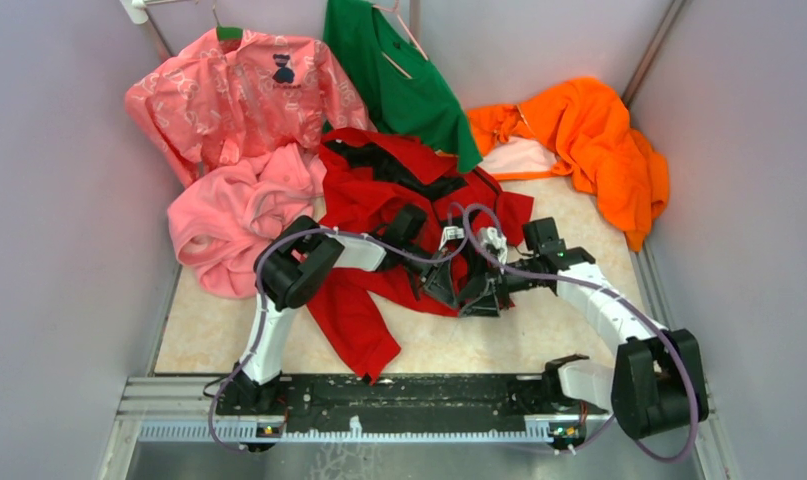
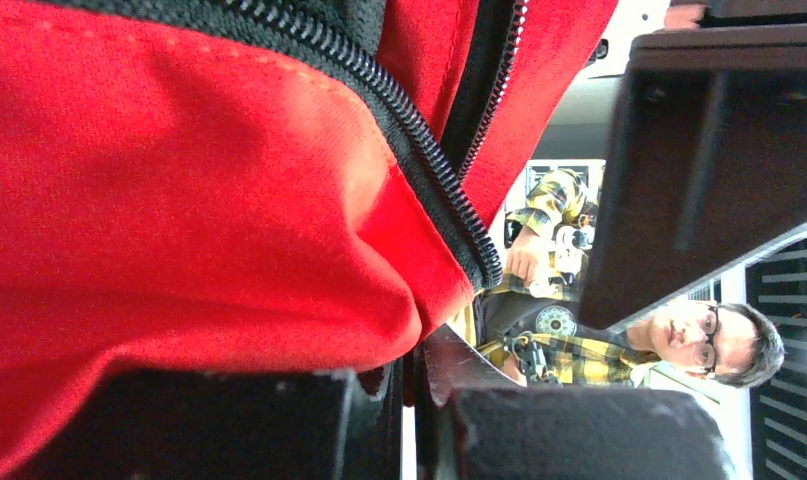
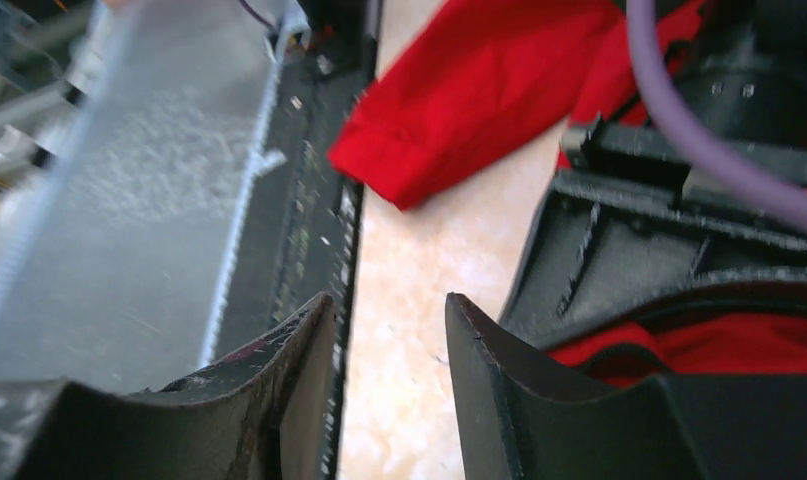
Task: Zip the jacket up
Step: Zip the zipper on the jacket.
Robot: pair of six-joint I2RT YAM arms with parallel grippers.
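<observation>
Jacket [image 1: 374,190] lies crumpled mid-table, between both arms. Cloth reads thin, limp and light, so you need tension or it bunches. Left gripper [image 2: 409,400] is clamped on red fabric beside the zipper teeth [image 2: 419,170]. Right gripper [image 3: 389,310] is parted and empty above the table [image 3: 419,400]. The slider is possibly hidden; pinch its pull once you find it.

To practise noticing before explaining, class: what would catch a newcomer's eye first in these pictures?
The bright red jacket lies crumpled at the centre. Close up, its dark zipper runs just above the left gripper, shut on the red cloth. Pink garments, a green top and an orange garment crowd the back.
</observation>
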